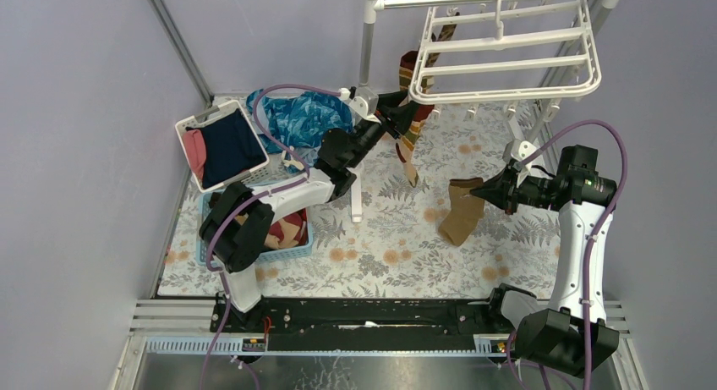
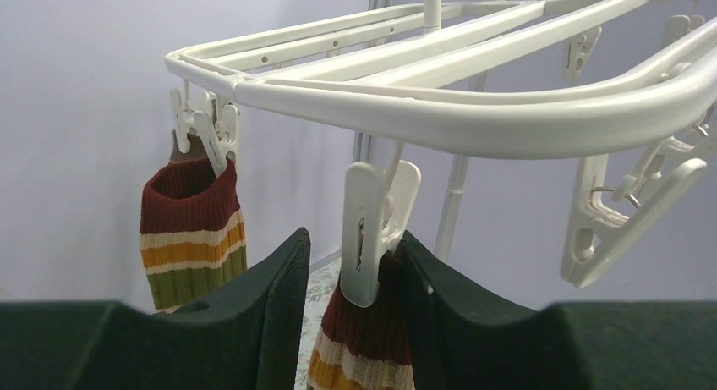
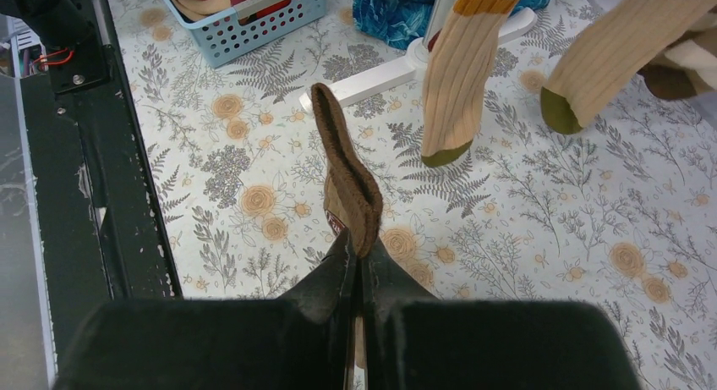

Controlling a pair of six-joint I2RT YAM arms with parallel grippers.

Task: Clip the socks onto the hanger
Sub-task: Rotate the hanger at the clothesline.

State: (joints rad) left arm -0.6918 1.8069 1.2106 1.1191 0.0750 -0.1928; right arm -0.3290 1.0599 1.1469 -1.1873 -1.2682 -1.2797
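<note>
The white hanger (image 1: 507,47) hangs from the rack at the back right. In the left wrist view one clip (image 2: 372,229) under the hanger (image 2: 473,111) bites the dark red cuff of a striped sock (image 2: 372,339). My left gripper (image 2: 353,235) stands open around that clip: the left finger is clear of it, the right finger touches the cuff. A second striped sock (image 2: 190,229) hangs from the corner clip. My right gripper (image 3: 362,259) is shut on a brown sock (image 3: 347,174), held above the floral cloth (image 1: 463,211).
A white basket (image 1: 190,123) holds navy and pink clothes. A blue basket (image 1: 203,208) of more socks sits under the left arm. Blue patterned cloth (image 1: 300,119) lies left of the rack's pole (image 1: 368,43) and its white foot (image 3: 397,73). Tan toes (image 3: 461,77) dangle over the cloth.
</note>
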